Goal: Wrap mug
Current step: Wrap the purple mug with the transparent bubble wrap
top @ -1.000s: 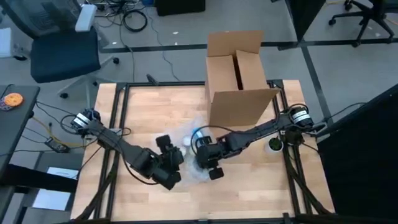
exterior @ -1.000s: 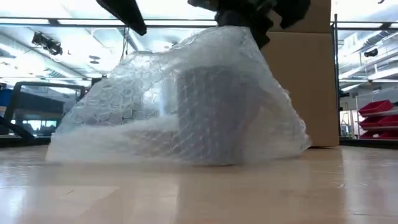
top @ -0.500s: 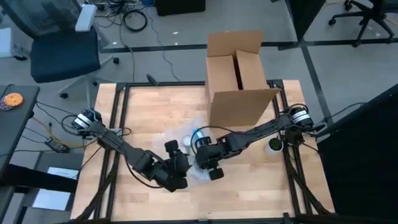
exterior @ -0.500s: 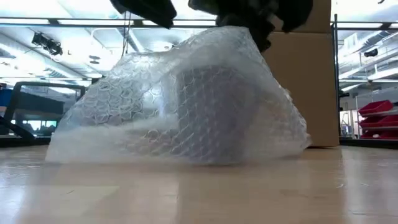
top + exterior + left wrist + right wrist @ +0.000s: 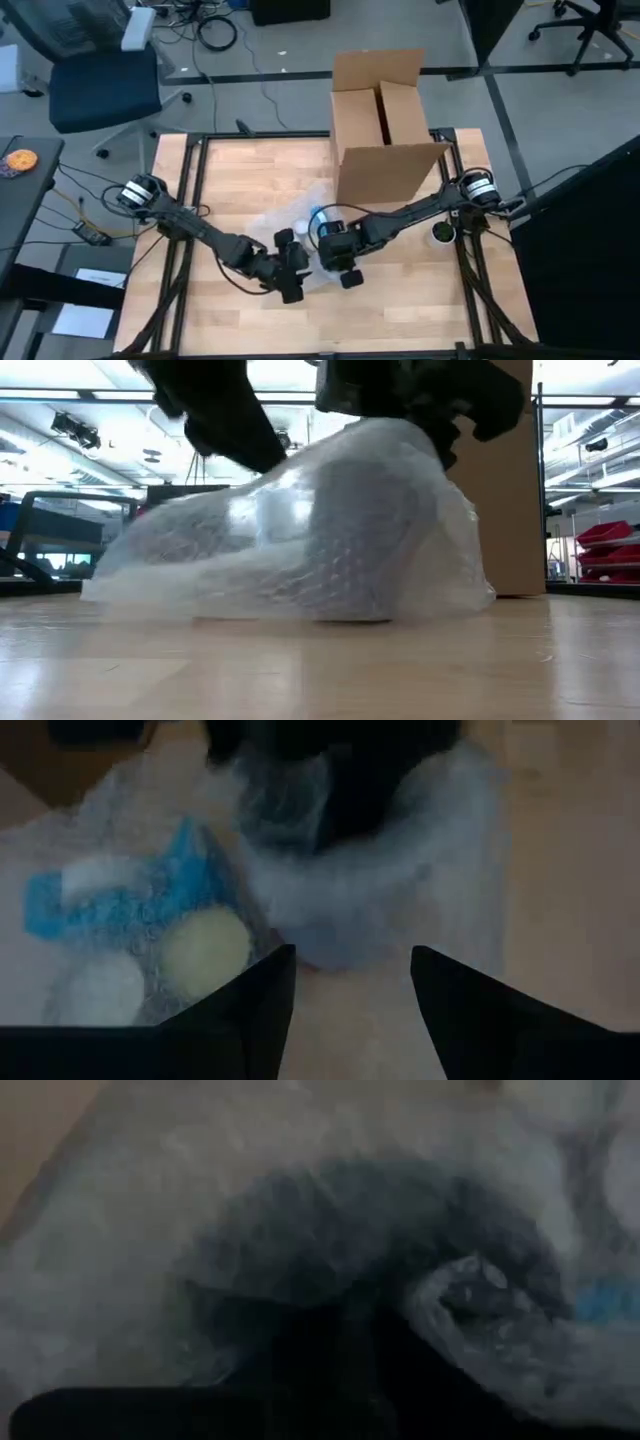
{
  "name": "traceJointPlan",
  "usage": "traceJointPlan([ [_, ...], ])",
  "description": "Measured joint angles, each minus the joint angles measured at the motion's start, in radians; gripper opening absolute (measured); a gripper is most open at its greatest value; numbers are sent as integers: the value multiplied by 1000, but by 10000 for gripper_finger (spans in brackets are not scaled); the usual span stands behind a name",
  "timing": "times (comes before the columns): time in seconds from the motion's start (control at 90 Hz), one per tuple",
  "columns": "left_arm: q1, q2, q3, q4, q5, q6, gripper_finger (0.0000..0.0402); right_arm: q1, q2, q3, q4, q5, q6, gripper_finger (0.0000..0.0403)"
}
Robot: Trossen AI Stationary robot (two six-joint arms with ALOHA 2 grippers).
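- While you line up the next fold, note that the mug (image 5: 355,545), a pale cylinder blurred under the clear bubble-wrap sheet (image 5: 300,540), stands upright near the middle of the light wooden counter (image 5: 240,170), a little toward its front edge and in front of the open brown cardboard box (image 5: 385,120).
- Your left gripper (image 5: 291,268) sits at the front-left side of the bundle; in its wrist view the two dark fingers (image 5: 250,1010) are spread apart with nothing between them, and the wrapped mug lies straight ahead of the gap, just beyond the tips.
- Your right gripper (image 5: 338,252) is pressed against the bundle's right side, above and touching the wrap; you cannot tell from any view whether its fingers are parted or clamped on the sheet.
- Both grippers are about equally near, one on each flank; the right one looks to be the nearer.
- Loose sheet trails toward the counter's left edge, so the fold probably comes from that side.
- No brand, label or readable writing shows on the box, wrap or mug.
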Motion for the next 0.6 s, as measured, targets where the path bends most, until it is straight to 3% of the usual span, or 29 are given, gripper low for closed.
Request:
traceJointPlan([
  [0.167,25,1,-58,177,34,15,186,2,2,36,-82,-65,0,73],
  [0.367,44,20,-60,189,39,40,186,2,2,42,-60,-84,-12,73],
  [0.6,66,131,-60,264,80,45,186,-5,14,45,10,-92,-51,73],
])
